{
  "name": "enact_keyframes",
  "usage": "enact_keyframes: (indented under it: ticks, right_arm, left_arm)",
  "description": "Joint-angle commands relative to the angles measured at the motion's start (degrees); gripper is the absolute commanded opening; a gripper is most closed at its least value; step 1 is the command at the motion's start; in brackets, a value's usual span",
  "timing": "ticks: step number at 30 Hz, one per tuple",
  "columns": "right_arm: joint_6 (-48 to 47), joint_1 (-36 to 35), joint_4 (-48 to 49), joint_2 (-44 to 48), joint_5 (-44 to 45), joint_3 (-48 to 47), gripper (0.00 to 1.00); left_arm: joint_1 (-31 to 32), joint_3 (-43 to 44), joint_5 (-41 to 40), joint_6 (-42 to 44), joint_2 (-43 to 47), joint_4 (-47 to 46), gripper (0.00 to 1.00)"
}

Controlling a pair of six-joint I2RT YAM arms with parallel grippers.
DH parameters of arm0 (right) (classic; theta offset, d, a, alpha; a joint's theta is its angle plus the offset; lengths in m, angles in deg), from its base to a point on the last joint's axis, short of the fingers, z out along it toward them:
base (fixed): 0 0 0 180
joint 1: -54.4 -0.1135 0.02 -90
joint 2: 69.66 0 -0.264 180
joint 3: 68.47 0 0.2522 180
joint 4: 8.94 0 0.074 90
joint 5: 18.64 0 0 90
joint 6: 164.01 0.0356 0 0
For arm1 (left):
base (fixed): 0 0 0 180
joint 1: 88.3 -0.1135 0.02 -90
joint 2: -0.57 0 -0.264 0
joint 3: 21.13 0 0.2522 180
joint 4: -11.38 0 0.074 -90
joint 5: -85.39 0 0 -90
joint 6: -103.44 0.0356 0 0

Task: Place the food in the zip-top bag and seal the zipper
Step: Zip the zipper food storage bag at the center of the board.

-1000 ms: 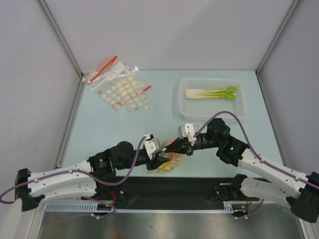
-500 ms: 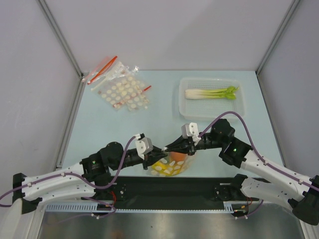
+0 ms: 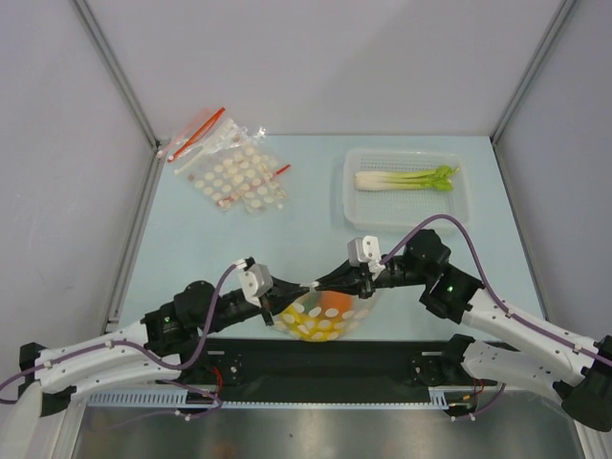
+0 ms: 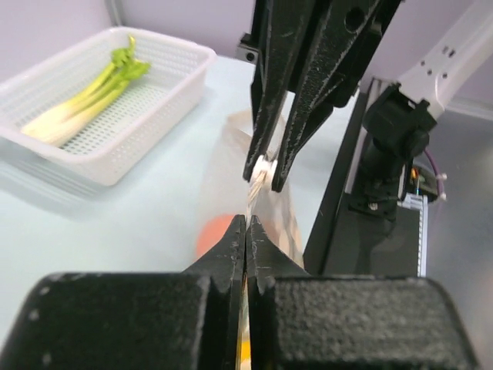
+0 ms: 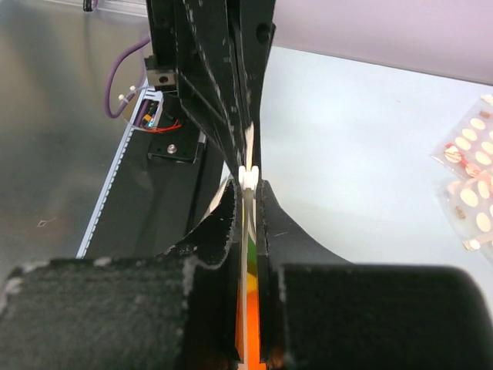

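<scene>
The dotted zip-top bag (image 3: 330, 325) hangs between my two grippers at the table's near edge, with the round orange (image 3: 335, 304) and a yellow fruit (image 3: 304, 323) inside. My left gripper (image 3: 279, 299) is shut on the left part of the zipper (image 3: 298, 291). My right gripper (image 3: 316, 285) is shut on the zipper further right. In the left wrist view my left gripper (image 4: 246, 223) pinches the bag edge, and the right gripper (image 4: 266, 173) faces it, holding a small white piece. In the right wrist view my right gripper (image 5: 246, 193) clamps the strip, with orange (image 5: 248, 324) showing between its fingers.
The long leek (image 3: 406, 178) lies in the white mesh basket (image 3: 354, 215) at the back right; both also show in the left wrist view, leek (image 4: 85, 100) and basket (image 4: 166, 146). A heap of spare dotted bags (image 3: 234, 172) with red strips lies at the back left.
My left gripper has slid left along the bag's mouth edge, away from the right gripper. The bag now hangs spread wider between them. The right gripper has barely moved.
</scene>
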Motion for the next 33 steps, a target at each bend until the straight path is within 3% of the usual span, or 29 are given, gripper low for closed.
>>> enact_keyframes:
  ticks: [1,8,12,17,21,25,26,29,33]
  right_arm:
    - [0.6,0.4,2.5,1.0,2.3,-0.9,0.0]
    - [1.3,0.8,2.5,0.1,2.9,-1.2,0.0]
    - [1.9,1.3,2.5,0.0,4.4,-1.1,0.0]
    - [3.0,2.5,3.1,-0.3,5.8,-0.8,0.0]
    - [3.8,4.4,5.0,-0.2,6.2,0.4,0.0]
    - [5.1,6.1,6.4,-0.5,5.8,1.2,0.0]
    - [5.4,6.4,6.8,-0.6,5.9,1.4,0.0]
    - [6.3,7.8,7.7,-0.7,6.5,1.9,0.0]
    - [8.2,9.9,9.7,-0.7,6.0,2.8,0.0]
  left_arm:
    - [-0.1,-1.6,-6.9,-1.4,6.5,-4.0,0.0]
    - [-0.1,-3.7,-15.6,-2.0,14.3,-3.8,0.0]
    - [-0.1,-5.7,-26.8,-3.8,20.7,-2.4,0.0]
    - [-0.1,-5.9,-47.2,-7.4,25.3,4.2,0.0]
    - [-0.2,-4.8,-60.6,-14.7,28.7,11.0,0.0]
    - [0.3,-3.2,-73.7,-27.4,31.9,25.8,0.0]
    - [0.9,-2.3,-75.4,-33.5,34.2,29.0,0.0]
    - [3.0,-1.7,-78.6,-39.8,37.0,34.8,0.0]
    - [3.9,-1.6,-79.8,-40.1,36.7,35.1,0.0]
